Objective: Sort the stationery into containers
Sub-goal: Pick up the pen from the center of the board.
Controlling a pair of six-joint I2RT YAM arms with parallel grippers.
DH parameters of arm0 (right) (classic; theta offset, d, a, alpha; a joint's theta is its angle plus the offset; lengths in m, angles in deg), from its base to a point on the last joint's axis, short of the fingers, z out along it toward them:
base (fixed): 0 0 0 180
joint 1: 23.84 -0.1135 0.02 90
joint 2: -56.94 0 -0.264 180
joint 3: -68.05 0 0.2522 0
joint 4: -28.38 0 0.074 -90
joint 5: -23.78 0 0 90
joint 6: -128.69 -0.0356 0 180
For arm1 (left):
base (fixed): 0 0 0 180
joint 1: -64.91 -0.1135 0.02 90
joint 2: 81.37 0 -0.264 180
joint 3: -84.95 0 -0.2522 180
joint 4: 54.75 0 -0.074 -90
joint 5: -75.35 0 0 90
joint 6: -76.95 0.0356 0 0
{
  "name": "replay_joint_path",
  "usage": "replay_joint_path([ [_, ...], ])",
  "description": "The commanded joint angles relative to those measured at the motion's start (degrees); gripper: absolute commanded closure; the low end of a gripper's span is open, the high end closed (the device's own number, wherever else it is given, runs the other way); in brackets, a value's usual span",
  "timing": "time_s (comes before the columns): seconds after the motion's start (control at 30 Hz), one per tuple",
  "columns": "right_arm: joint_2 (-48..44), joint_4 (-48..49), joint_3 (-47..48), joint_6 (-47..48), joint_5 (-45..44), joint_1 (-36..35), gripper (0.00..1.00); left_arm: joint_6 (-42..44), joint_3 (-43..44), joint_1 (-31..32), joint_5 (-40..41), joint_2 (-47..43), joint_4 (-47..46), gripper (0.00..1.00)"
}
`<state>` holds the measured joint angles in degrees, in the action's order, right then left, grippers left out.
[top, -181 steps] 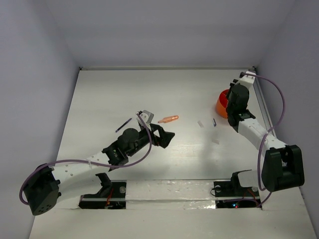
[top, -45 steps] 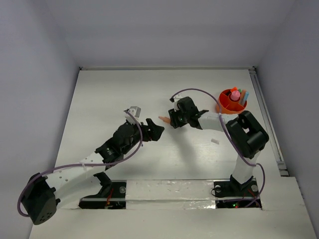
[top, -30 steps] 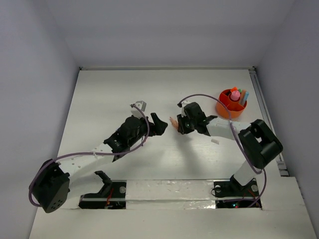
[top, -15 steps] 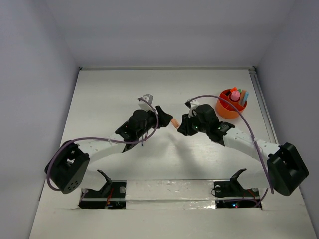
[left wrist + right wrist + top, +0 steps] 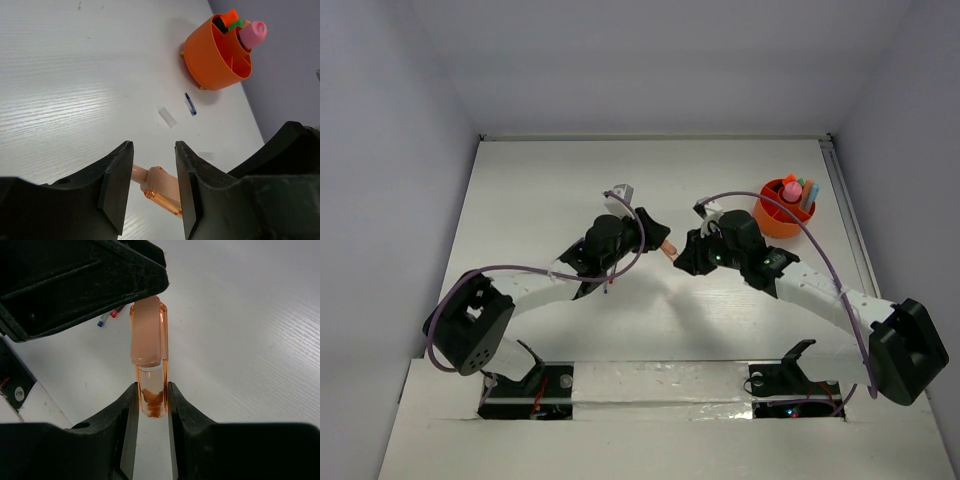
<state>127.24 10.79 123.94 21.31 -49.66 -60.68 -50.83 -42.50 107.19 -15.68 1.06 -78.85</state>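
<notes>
Orange pen (image 5: 148, 340) clamped in our right pincer (image 5: 151, 392), long axis running into left pincer (image 5: 153, 162) straddling its cap; no grip there yet.

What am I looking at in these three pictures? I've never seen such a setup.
Two robot arms are bolted at the near edge of a white table, each ending in a two-finger gripper. The wide picture comes from a fixed camera above and behind them. The other two come from wrist cameras, so the black shapes there are each arm's own gripper and part of the other's. The arms meet mid-table. The right gripper is clamped on an orange pen. The left gripper straddles the pen's other end; it does not grip yet. An orange cup, partly filled, stands far right. A clear bit and a blue bit lie near it, and thin pens show by the left gripper.
</notes>
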Motion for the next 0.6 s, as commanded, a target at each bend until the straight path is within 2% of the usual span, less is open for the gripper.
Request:
replay_joint_path([
  [0.0, -1.48, 1.9, -0.2, 0.07, 0.14, -0.43, 1.0, -0.01, 1.65, -0.18, 1.82, -1.4, -1.42, 0.65],
  [0.13, -1.22, 2.08, -0.2, -0.1, -0.74, -0.43, 1.0, -0.28, 0.5, -0.18, 4.9, -3.33, -1.07, 0.54],
  [0.17, -1.13, 1.9, -0.03, -0.02, -1.08, -0.43, 1.0, -0.36, -0.11, -0.18, 5.43, -3.68, -1.16, 0.44],
  [0.2, -1.13, 1.73, 0.23, 0.16, -1.26, -0.43, 1.0, -0.54, -0.55, -0.18, 6.3, -3.94, -1.33, 0.38],
  [0.27, -1.05, 0.5, 0.58, 0.51, -2.49, -0.43, 1.0, -0.63, -0.99, -0.18, 6.75, -4.47, -1.86, 0.31],
  [0.4, -2.1, -0.21, 0.76, 0.69, -4.16, -0.43, 1.0, -1.15, -1.08, -0.18, 6.49, -4.12, -1.77, 0.33],
  [0.57, -3.33, 0.67, 1.02, 0.77, -3.64, -0.43, 1.0, -2.39, -0.73, -0.18, 3.15, -1.84, -3.87, 0.41],
])
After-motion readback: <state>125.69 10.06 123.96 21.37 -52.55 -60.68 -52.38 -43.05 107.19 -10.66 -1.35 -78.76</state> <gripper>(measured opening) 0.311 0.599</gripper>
